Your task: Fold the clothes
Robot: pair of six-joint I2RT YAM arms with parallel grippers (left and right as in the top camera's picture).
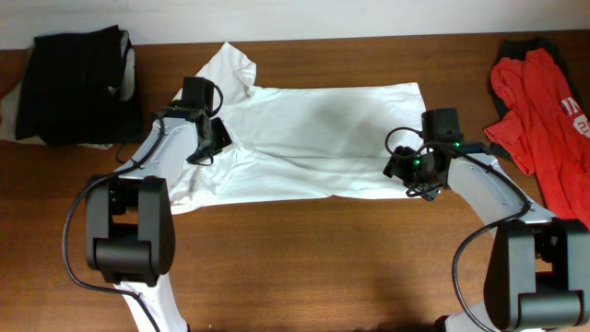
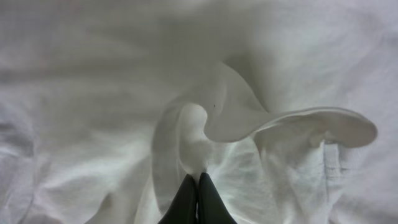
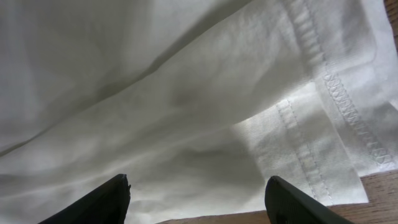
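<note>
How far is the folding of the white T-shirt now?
Done: the T-shirt lies spread on the table, no finished fold visible. In hand: the left gripper pinches its fabric; the right gripper hangs open at the hem. Left: nearly all folding.

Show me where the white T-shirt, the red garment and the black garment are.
white T-shirt (image 1: 323, 129), overhead view, middle of the body.
red garment (image 1: 533, 97), overhead view, its centre.
black garment (image 1: 74, 88), overhead view, its centre.
</note>
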